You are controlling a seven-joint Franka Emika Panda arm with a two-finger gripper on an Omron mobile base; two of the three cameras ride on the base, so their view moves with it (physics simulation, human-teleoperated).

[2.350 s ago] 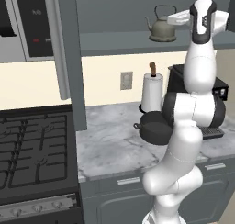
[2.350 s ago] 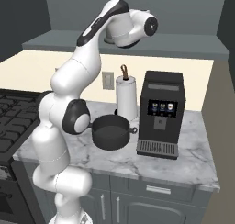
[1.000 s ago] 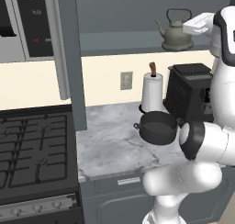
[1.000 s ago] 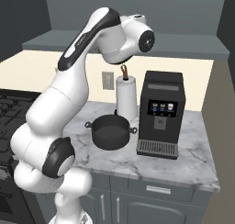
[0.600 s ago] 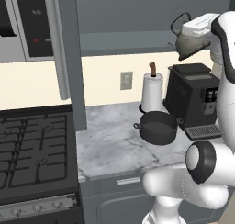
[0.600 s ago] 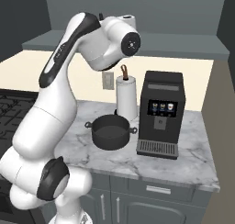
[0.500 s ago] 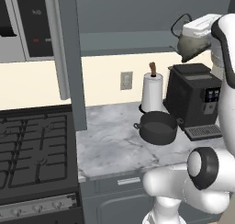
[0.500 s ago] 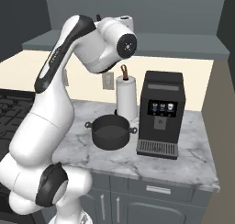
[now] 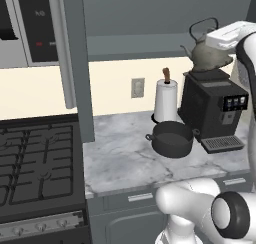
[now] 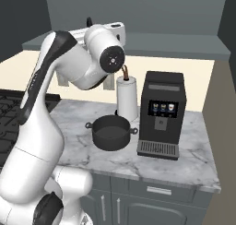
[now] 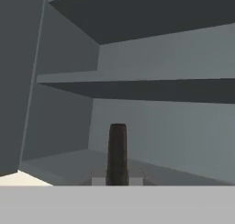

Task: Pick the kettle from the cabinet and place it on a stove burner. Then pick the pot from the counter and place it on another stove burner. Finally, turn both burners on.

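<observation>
Kettle (image 9: 206, 52) is seen in the left base view lifted clear of the cabinet (image 11: 137, 71), hanging in the air above the black coffee machine (image 9: 212, 105) and held by its thin arched handle at the white hand of the arm. The gripper (image 11: 118, 149) is closed, its light grey fingertips held apart by 1 dark post in the hand view, and the grip is judged to be on the kettle's handle, though the contact itself is hidden by the hand. Behind the fingertips the open cabinet is shown with its inner shelf bare, which fits the kettle having been taken out. The pot (image 9: 172, 138) is left standing on the counter (image 9: 120, 158), just in front of the paper towel roll (image 9: 165, 100) and beside the coffee machine; it is not touched. The stove burners (image 9: 35, 163) lie well apart to the left, with nothing set on the grates. By this showing, only the 1st pick is done. What is left is judged to be most of the task: the kettle is to be carried across and set on 1 burner, the pot is to be picked up and placed on another, and 2 knobs at the front of the cooktop are to be turned on.
</observation>
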